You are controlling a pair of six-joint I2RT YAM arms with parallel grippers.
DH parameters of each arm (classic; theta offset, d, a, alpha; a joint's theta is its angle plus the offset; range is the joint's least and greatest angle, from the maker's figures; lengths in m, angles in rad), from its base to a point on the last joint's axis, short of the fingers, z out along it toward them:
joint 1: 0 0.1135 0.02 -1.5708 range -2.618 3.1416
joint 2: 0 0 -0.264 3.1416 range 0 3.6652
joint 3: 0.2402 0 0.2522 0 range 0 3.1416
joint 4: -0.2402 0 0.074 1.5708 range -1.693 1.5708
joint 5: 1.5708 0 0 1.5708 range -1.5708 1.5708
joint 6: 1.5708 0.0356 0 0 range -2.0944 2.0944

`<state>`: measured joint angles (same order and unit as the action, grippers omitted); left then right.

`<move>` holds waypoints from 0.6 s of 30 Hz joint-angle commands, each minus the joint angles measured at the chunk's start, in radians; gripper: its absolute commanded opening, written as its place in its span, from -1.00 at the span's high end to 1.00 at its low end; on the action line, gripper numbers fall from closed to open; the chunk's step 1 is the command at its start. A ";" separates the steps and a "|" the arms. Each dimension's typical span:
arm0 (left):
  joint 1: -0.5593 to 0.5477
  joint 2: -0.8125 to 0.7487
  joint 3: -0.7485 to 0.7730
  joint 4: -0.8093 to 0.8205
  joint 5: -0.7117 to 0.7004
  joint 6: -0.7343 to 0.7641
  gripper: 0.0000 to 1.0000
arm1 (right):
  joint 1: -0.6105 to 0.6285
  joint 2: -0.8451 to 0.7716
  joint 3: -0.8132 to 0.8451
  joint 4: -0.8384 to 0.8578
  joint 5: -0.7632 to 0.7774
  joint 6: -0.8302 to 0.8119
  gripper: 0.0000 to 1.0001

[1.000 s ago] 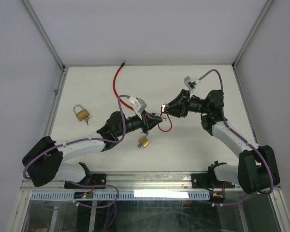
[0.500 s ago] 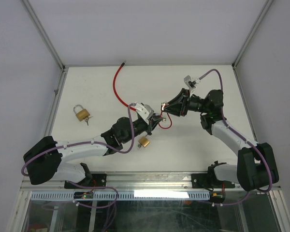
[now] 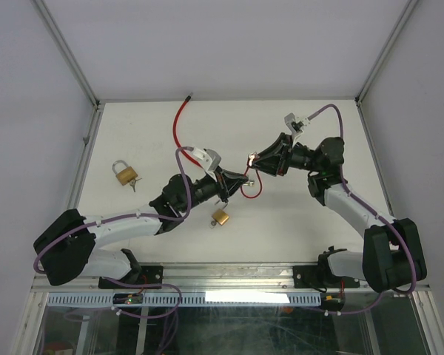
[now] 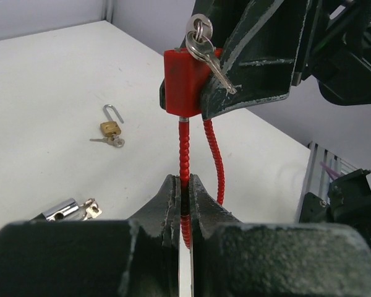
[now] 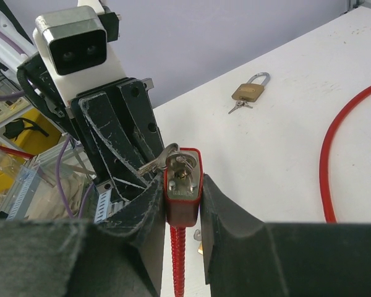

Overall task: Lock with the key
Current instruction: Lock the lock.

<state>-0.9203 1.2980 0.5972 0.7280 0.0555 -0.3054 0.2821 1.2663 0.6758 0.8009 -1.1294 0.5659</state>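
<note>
A red cable lock's body (image 5: 183,185) sits clamped between my right gripper's (image 5: 183,198) fingers, held above the table. A silver key (image 5: 166,162) with a ring sticks out of its face; the key (image 4: 204,52) also shows in the left wrist view. My left gripper (image 4: 184,185) is shut on the red ribbed cable (image 4: 185,148) just below the lock body (image 4: 182,77), where the cable's end meets the body. A second strand curves beside it. From above, both grippers meet at the lock (image 3: 249,158) mid-table.
A separate red cable trails toward the back wall. A brass padlock with keys (image 3: 123,172) lies at the left. A smaller brass padlock (image 3: 220,217) lies under the left arm. A silver padlock (image 4: 62,210) lies near the left fingers.
My left forearm swung right and back again, and its wrist rolled while holding the cable. The right gripper shifted slightly with the lock body. Both grips held.
</note>
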 commanded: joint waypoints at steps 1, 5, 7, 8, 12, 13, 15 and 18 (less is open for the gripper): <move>0.006 -0.045 0.084 0.359 0.035 0.006 1.00 | 0.006 0.017 -0.009 -0.055 -0.068 0.008 1.00; -0.058 -0.007 0.117 0.340 -0.113 0.182 1.00 | 0.007 0.019 -0.008 -0.055 -0.066 0.009 1.00; -0.100 0.022 0.146 0.328 -0.179 0.268 1.00 | 0.007 0.021 -0.008 -0.053 -0.064 0.009 1.00; -0.122 0.039 0.160 0.327 -0.211 0.306 1.00 | 0.006 0.021 -0.010 -0.052 -0.063 0.007 1.00; -0.159 0.092 0.187 0.328 -0.343 0.410 1.00 | 0.005 0.022 -0.006 -0.078 -0.059 -0.018 1.00; -0.159 0.099 0.184 0.340 -0.365 0.419 1.00 | 0.004 0.023 -0.003 -0.093 -0.059 -0.029 1.00; -0.150 0.101 0.169 0.365 -0.372 0.413 1.00 | 0.001 0.022 -0.001 -0.100 -0.059 -0.033 1.00; -0.095 0.067 0.151 0.348 -0.268 0.276 1.00 | -0.003 0.020 -0.001 -0.107 -0.062 -0.041 1.00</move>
<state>-1.0645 1.4322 0.6727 0.7853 -0.2474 0.0265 0.2680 1.2732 0.6796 0.7830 -1.1221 0.5507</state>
